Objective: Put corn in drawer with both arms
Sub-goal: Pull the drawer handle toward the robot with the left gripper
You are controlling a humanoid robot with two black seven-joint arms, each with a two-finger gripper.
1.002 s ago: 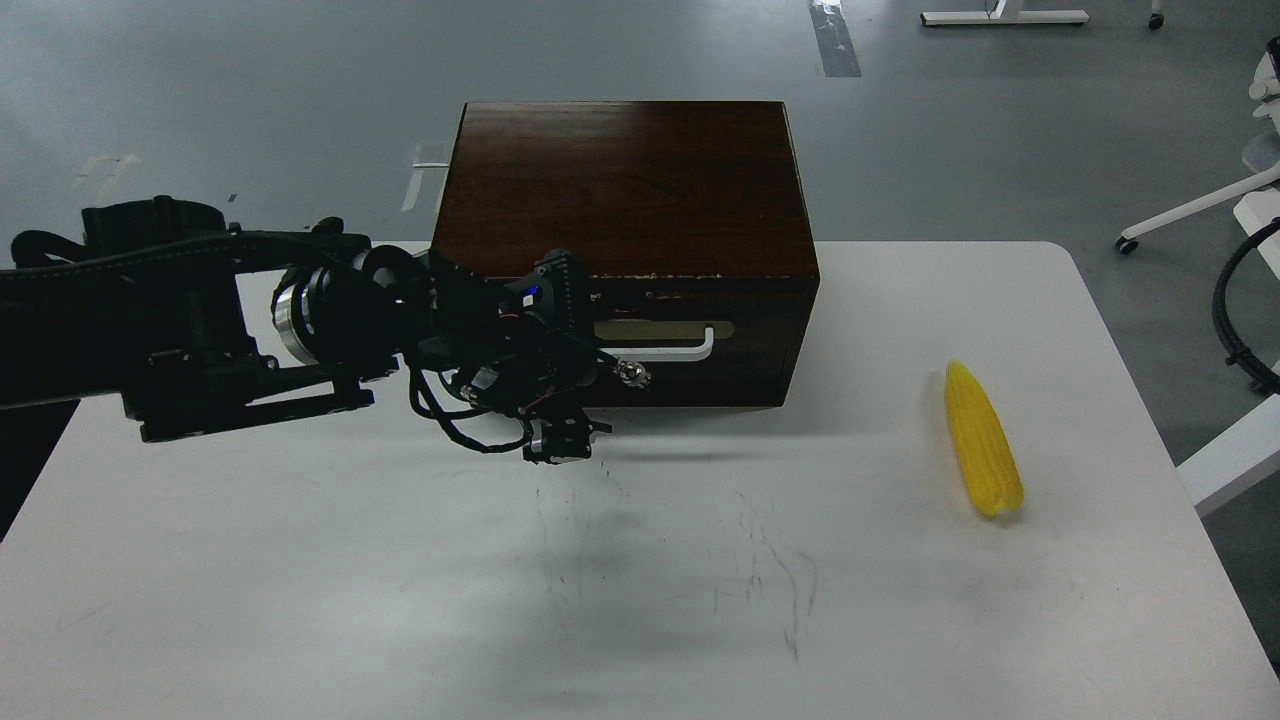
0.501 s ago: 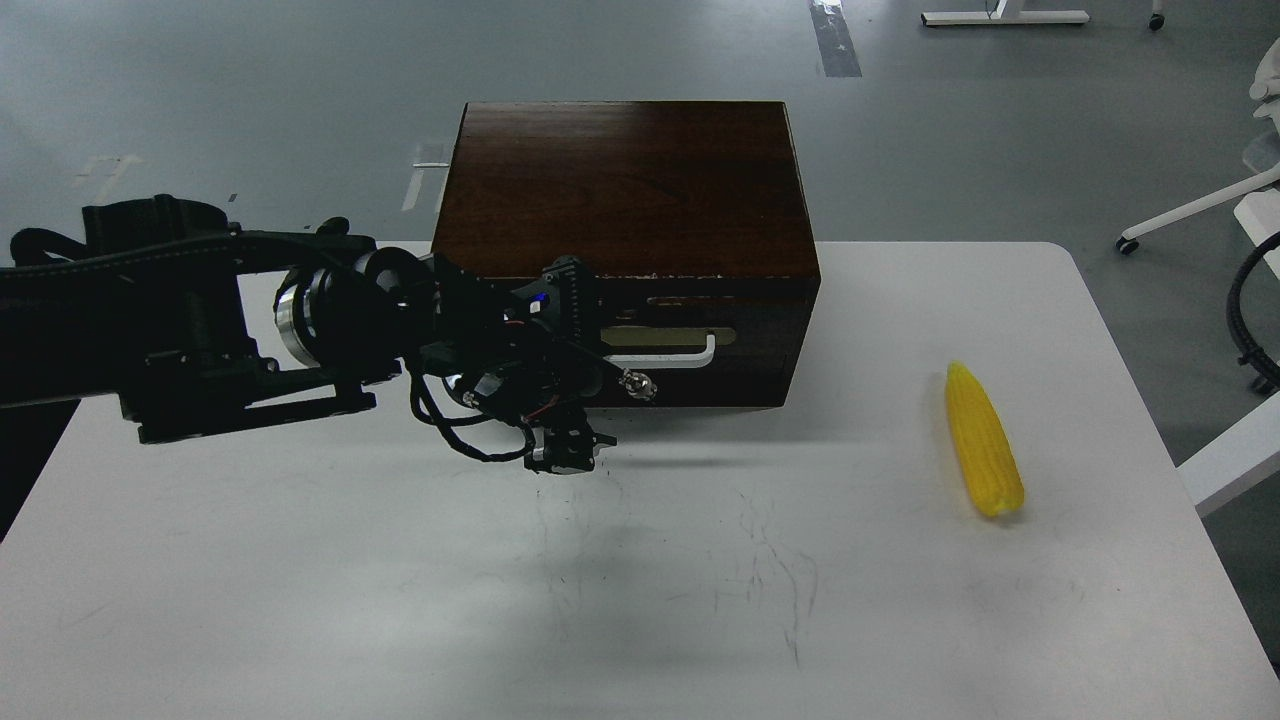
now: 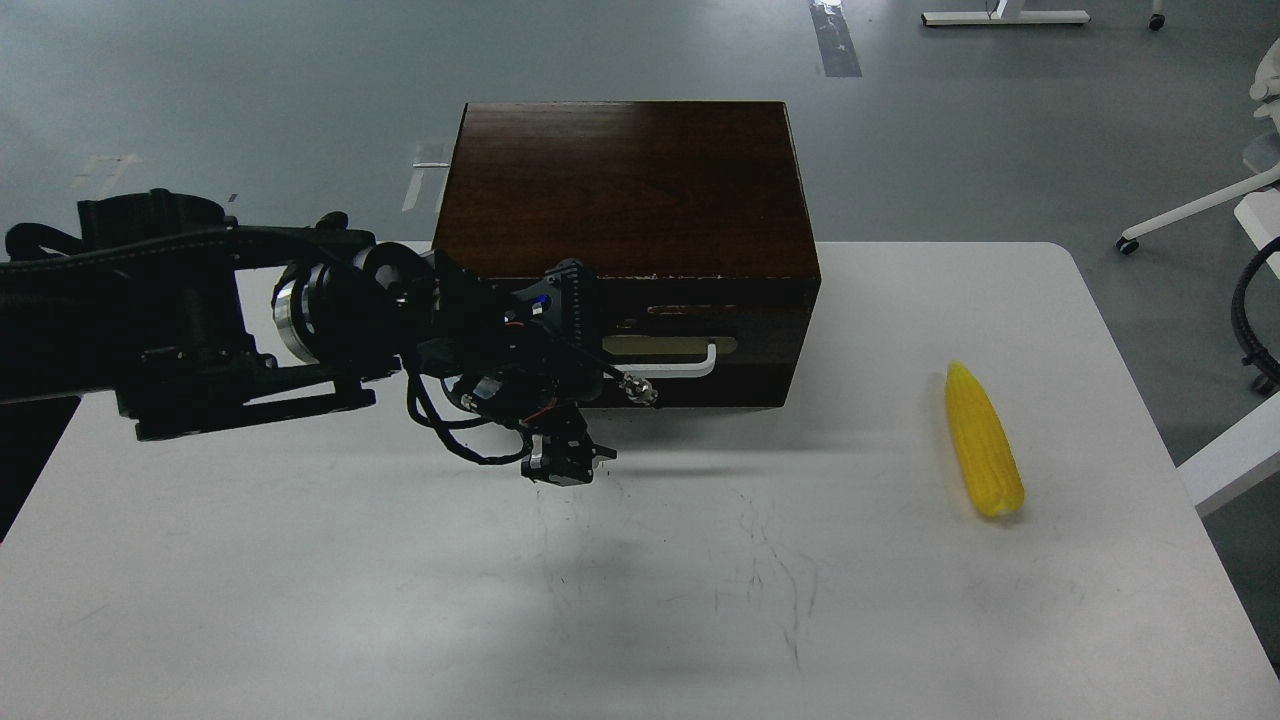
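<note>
My left gripper [image 3: 563,462] has moved back slightly before the barely open drawer [image 3: 700,345]; I cannot tell how its jaws stand. The corn [image 3: 983,440] lies untouched on the table's [image 3: 300,600] right, so opening comes first.

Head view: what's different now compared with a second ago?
The left claw has moved back a little in front of the drawer, and more of the white handle is now hidden behind the arm. Nothing was grabbed. The corn has not moved and the drawer looks slightly more open than before.
</note>
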